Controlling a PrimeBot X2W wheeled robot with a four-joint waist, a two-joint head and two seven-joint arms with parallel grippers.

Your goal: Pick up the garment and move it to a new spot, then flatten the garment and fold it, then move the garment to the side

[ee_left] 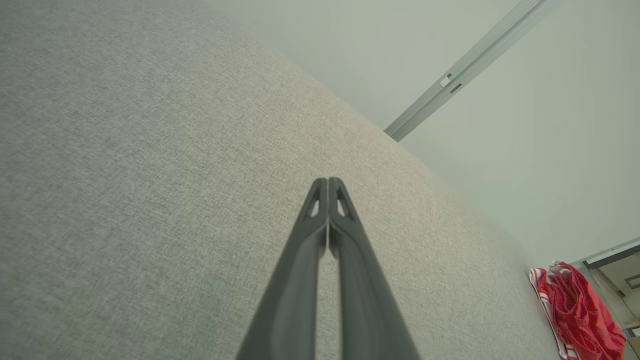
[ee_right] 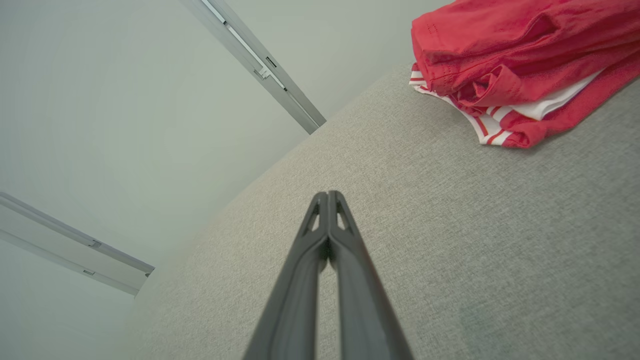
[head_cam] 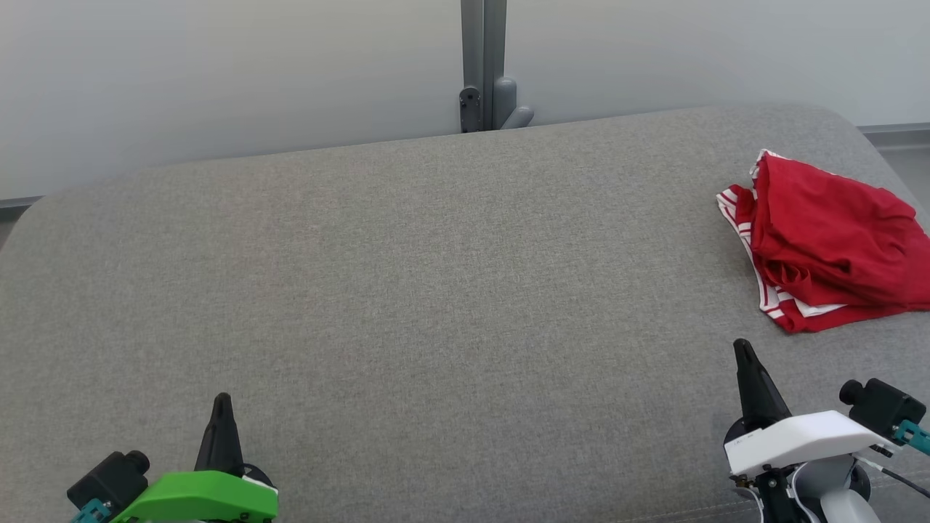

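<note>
Crumpled red garment [head_cam: 828, 250] lies on the grey surface [head_cam: 436, 290] ahead and to the right of the shut, empty right fingers [head_cam: 752, 381]; left fingers [head_cam: 220, 436], likewise shut, sit well apart.

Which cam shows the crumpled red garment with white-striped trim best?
Head view: nearly the whole red garment shows on the grey fabric surface, slightly clipped at right. Right wrist view: closer, but cropped top and right. Left wrist view: small, in the lower right corner.
</note>
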